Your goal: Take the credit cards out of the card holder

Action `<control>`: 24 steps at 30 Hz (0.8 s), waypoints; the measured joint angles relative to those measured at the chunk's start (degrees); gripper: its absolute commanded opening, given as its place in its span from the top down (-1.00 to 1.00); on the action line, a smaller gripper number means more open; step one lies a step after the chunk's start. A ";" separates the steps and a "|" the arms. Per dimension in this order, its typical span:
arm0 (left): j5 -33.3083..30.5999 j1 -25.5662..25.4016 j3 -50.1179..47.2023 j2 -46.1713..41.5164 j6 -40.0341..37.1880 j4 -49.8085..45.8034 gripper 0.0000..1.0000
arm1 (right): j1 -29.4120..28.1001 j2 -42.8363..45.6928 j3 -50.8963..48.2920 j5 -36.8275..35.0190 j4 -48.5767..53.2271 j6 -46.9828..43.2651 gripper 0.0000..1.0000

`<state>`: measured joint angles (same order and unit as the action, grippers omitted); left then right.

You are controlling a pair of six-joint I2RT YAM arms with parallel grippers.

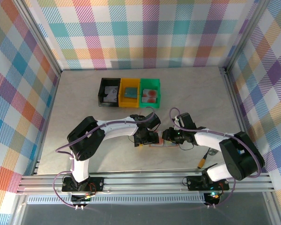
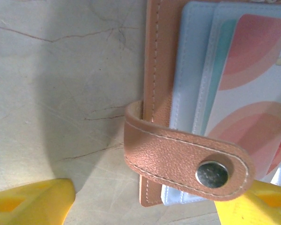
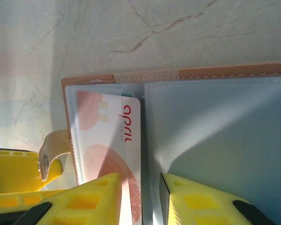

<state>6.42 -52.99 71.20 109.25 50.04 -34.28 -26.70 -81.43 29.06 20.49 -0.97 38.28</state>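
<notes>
Top external view alone takes in both arms. They reach in from either side with elbows bent low, and the left pincer (image 1: 142, 138) and right pincer (image 1: 171, 136) meet over the holder (image 1: 159, 142). The holder lies open on the worktop (image 1: 84, 103) at mid-front, mostly hidden beneath them. Black, yellow and green bins (image 1: 123, 89) sit in a row behind.

Left wrist view adds the snap strap (image 2: 178, 157) curling over the holder's edge. A spotted card (image 2: 253, 103) sits in a pocket, cut off by the frame. This pincer's fingers (image 2: 33, 201) stand wide apart, open, one over bare worktop.

Right wrist view shows that card (image 3: 107, 140) whole-width in the left pocket. The right fingers (image 3: 84, 201) sit close together, with a narrow gap over the card's edge. Whether they pinch it cannot be told.
</notes>
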 measured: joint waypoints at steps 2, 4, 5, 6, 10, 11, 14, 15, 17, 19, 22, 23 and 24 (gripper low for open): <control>-0.02 0.00 0.00 0.02 -0.15 -0.02 -0.61 | 0.00 -0.17 0.00 0.20 -0.28 0.02 0.49; -0.07 0.02 0.00 0.04 -0.22 -0.09 -0.61 | 0.00 -0.24 0.00 0.22 -0.33 0.00 0.50; -0.13 0.02 0.00 0.02 -0.26 -0.09 -0.61 | 0.00 -0.24 0.00 0.22 -0.33 0.00 0.51; -0.26 0.02 -0.02 -0.04 -0.35 -0.09 -0.61 | 0.00 -0.24 0.00 0.20 -0.33 -0.02 0.51; -0.52 0.00 -0.22 -0.46 -0.37 0.09 -0.61 | 0.00 -0.24 0.00 0.15 -0.33 -0.02 0.52; -0.55 0.00 -0.31 -0.55 -0.37 0.15 -0.61 | 0.00 -0.24 0.00 0.15 -0.33 -0.02 0.52; -0.81 0.00 -0.46 -0.61 -0.37 0.31 -0.61 | 0.00 -0.24 0.00 0.15 -0.33 0.00 0.53; -0.90 0.00 -0.46 -0.61 -0.35 0.31 -0.61 | 0.00 -0.24 0.00 0.17 -0.33 0.00 0.53; -0.94 -0.02 -0.46 -0.61 -0.37 0.26 -0.61 | 0.00 -0.15 0.00 0.15 -0.26 -0.02 0.54; -1.09 -0.02 -0.46 -0.61 -0.35 0.13 -0.60 | 0.00 0.17 0.00 0.15 -0.17 -0.02 0.54; -1.36 -0.11 -0.44 -0.57 -0.33 0.00 -0.58 | 0.00 1.20 0.00 0.22 0.11 -0.02 0.54; -1.38 -0.11 -0.44 -0.52 -0.33 -0.07 -0.57 | 0.00 1.55 0.00 0.31 0.13 -0.02 0.54; -1.40 -0.11 -0.44 -0.48 -0.33 -0.09 -0.57 | 0.00 1.79 0.00 0.39 0.15 -0.02 0.54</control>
<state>5.02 -53.10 70.76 108.77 49.71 -34.37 -26.70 -79.64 29.06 20.88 -0.82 38.26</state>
